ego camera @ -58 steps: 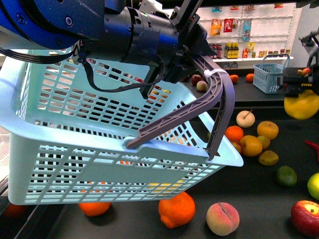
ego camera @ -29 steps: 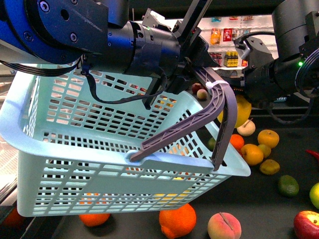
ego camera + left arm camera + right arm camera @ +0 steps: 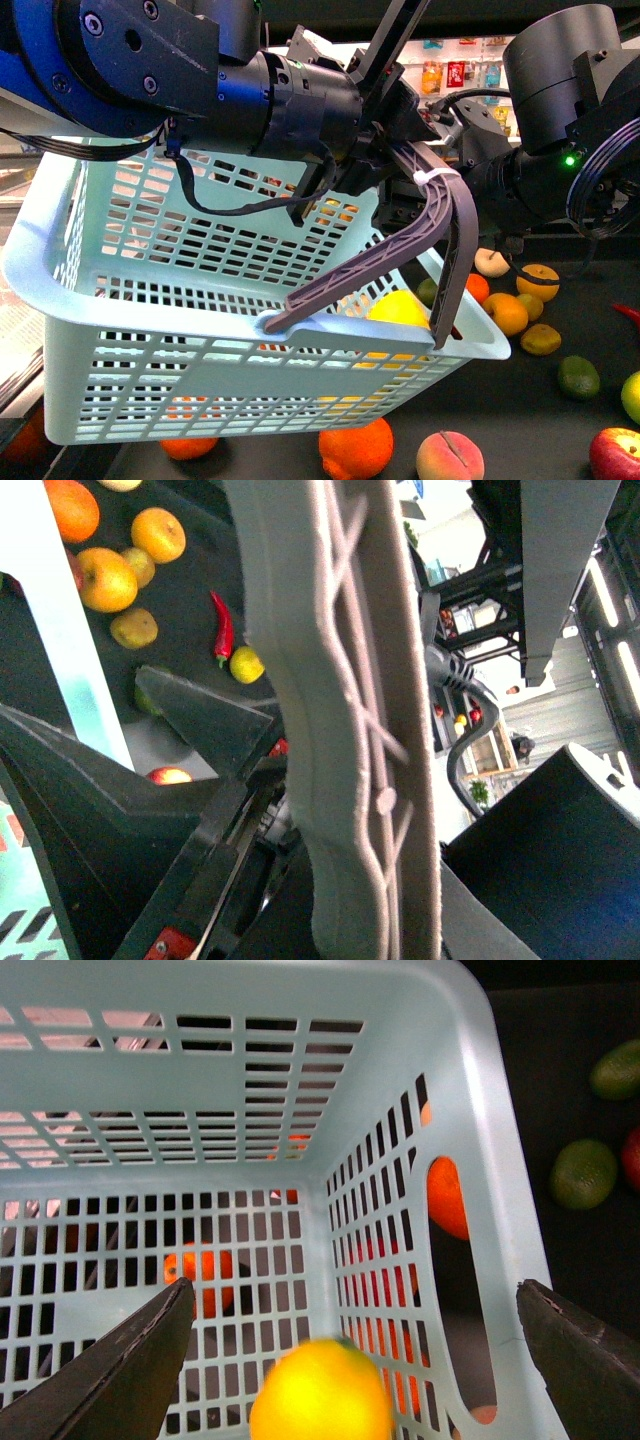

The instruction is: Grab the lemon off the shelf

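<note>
The lemon (image 3: 398, 308) shows bright yellow inside the light blue basket (image 3: 180, 300), near its right corner. In the right wrist view the lemon (image 3: 322, 1392) is a blur, free between my spread fingers and over the basket's floor (image 3: 150, 1260). My right gripper (image 3: 352, 1365) is open and hangs above the basket, partly behind the handle in the front view (image 3: 470, 165). My left gripper (image 3: 395, 130) is shut on the grey basket handle (image 3: 440, 215) and holds the basket up over the black shelf deck (image 3: 540, 420). That handle (image 3: 350, 730) fills the left wrist view.
Loose fruit lies on the deck: oranges (image 3: 355, 447), a peach (image 3: 449, 458), a red apple (image 3: 615, 452), a lime (image 3: 578, 377), and more citrus (image 3: 505, 312) to the right. A red chili (image 3: 222, 628) lies further out. White shelves of bottles (image 3: 450, 50) stand behind.
My right arm swung left from the right edge to above the basket with the lemon. Its fingers have let go, and the lemon now sits lower, inside the basket.
</note>
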Robot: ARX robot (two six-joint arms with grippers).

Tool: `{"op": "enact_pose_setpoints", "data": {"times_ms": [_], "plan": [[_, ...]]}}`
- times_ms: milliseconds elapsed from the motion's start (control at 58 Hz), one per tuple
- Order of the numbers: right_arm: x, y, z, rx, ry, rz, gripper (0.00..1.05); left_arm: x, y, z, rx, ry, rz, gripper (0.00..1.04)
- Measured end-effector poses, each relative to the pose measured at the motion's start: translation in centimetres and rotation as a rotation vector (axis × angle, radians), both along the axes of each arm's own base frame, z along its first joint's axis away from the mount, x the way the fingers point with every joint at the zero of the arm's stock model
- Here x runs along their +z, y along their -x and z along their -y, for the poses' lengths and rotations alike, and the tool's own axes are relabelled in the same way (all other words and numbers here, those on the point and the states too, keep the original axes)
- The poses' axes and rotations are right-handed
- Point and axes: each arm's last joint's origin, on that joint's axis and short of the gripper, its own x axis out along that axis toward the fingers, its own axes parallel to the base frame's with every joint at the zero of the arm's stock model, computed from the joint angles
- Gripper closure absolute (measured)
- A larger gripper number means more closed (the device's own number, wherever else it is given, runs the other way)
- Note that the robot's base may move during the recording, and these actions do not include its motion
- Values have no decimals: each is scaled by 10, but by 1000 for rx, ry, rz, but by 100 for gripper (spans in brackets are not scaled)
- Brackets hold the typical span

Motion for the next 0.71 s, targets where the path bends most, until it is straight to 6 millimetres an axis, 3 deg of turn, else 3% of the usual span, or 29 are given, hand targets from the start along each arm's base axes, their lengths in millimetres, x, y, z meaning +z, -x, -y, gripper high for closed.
{"op": "enact_pose_setpoints", "data": {"times_ms": [190,328,483,707], "plan": [[21,6,37,-180,24,97,7,0,0,0,3,-1,1,96],[53,35,73,-371,101,204,7,0,0,0,8,-2,2,96],[72,101,88,-487,207,339,7,0,1,1,-2,0,-1,96],[55,204,85,-592,306,360,7,0,0,1,0,2,-3,96]]}}
